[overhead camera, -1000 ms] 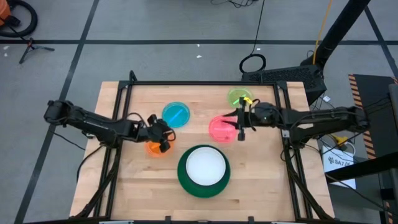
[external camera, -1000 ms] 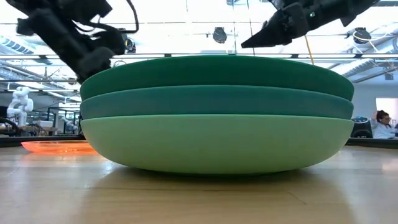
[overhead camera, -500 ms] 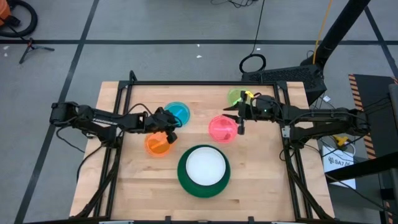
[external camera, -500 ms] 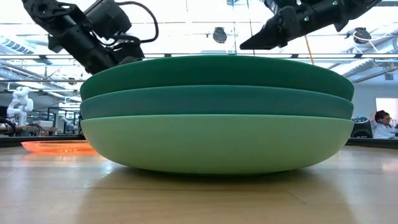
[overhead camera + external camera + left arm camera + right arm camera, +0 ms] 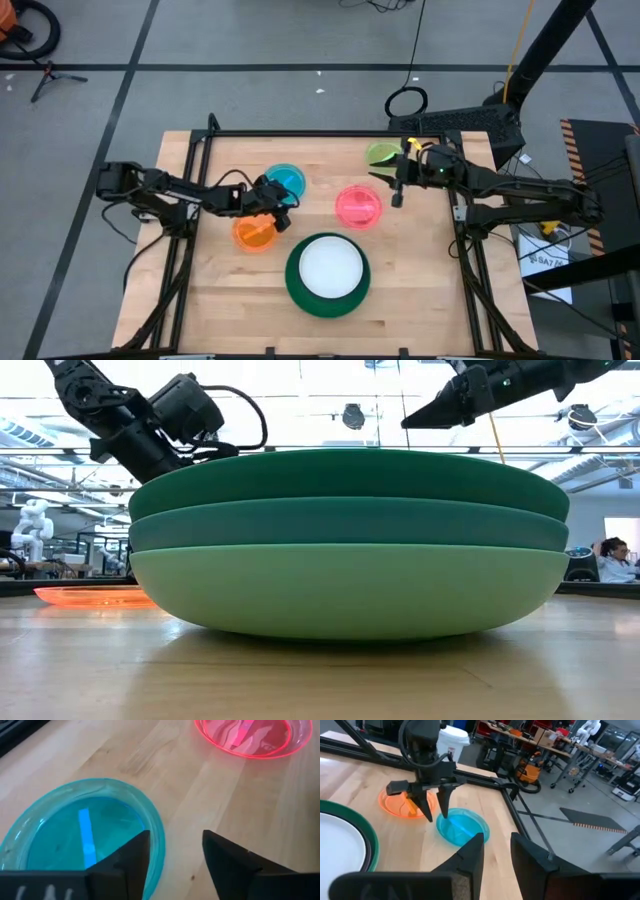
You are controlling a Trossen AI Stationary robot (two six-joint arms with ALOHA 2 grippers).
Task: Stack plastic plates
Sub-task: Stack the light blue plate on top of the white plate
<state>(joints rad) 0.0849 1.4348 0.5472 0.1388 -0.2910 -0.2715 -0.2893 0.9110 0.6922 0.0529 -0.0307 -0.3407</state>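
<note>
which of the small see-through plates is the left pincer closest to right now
The blue plate: the left pincer hangs open right at its rim, while the orange, pink and lime plates lie farther off.

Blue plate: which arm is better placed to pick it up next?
Probably the left. The left gripper hangs open right at the blue plate's rim, its fingers straddling the edge in its wrist view. The right gripper is across the table, between the pink plate and green plate.

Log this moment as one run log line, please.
left gripper: open, empty, above blue plate | right gripper: open, empty, beside pink plate | orange plate: loose | stack: white on top
</note>
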